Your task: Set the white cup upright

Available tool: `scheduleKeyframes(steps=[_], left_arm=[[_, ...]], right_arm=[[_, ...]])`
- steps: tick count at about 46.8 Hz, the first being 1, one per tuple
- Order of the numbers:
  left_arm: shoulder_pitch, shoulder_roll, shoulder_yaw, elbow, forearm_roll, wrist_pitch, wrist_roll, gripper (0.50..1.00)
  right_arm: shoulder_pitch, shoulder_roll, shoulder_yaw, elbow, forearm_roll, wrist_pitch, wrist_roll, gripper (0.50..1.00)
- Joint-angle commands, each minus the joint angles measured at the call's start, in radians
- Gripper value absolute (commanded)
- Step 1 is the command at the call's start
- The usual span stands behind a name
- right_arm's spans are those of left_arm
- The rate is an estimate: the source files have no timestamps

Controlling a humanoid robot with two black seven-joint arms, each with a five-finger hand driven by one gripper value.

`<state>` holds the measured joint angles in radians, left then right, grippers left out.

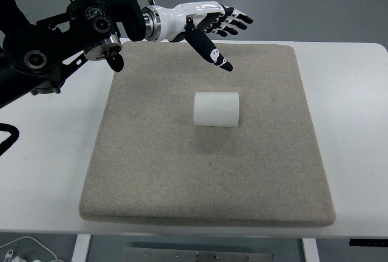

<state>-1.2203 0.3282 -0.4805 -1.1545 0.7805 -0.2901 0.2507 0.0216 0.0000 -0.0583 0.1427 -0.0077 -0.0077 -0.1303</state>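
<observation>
On grey mat (pixel 151 171), white cup (pixel 216 109) lies sideways, apparently clear below the spread-fingered left robot hand (pixel 209 25).

We see a white table (pixel 357 92) filling most of the frame, its near edge running along the bottom. A large square grey-beige mat (pixel 206 171) lies flat on it, covering the centre from near the top edge almost down to the near edge. Bare white table shows to the left and right of the mat.
</observation>
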Motion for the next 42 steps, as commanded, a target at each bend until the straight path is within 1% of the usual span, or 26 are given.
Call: scheduleKeyframes(steps=[1,12,19,22,26,31,36,39,42], left_arm=[[-0.010,0.000,0.031,-0.001,0.000,0.000,0.015,0.984],[-0.082,-0.009,0.108,0.010,-0.003,-0.012,0.076,0.986],[-0.114,-0.014,0.158,0.022,-0.003,-0.020,0.105,0.986],[-0.136,-0.020,0.178,0.039,-0.003,-0.030,0.110,0.986],[-0.156,-0.050,0.197,0.058,-0.003,-0.046,0.114,0.986],[-0.153,-0.081,0.198,0.065,-0.003,-0.064,0.127,0.988],[-0.156,-0.101,0.233,0.067,-0.001,-0.066,0.127,0.986],[-0.162,-0.103,0.276,0.068,-0.001,-0.064,0.127,0.986],[-0.163,-0.104,0.290,0.070,0.000,-0.063,0.127,0.986]], right_arm=[[0.000,0.000,0.000,0.000,0.000,0.000,0.000,0.930],[0.000,0.000,0.000,0.000,0.000,0.000,0.000,0.930],[0.000,0.000,0.000,0.000,0.000,0.000,0.000,0.930],[0.000,0.000,0.000,0.000,0.000,0.000,0.000,0.930],[0.001,0.000,0.000,0.000,0.000,0.000,0.000,0.930],[0.000,0.000,-0.002,0.000,0.000,0.000,0.000,0.930],[0.000,0.000,0.000,0.000,0.000,0.000,0.000,0.930],[0.000,0.000,0.000,0.000,0.000,0.000,0.000,0.930],[0.000,0.000,0.000,0.000,0.000,0.000,0.000,0.930]])
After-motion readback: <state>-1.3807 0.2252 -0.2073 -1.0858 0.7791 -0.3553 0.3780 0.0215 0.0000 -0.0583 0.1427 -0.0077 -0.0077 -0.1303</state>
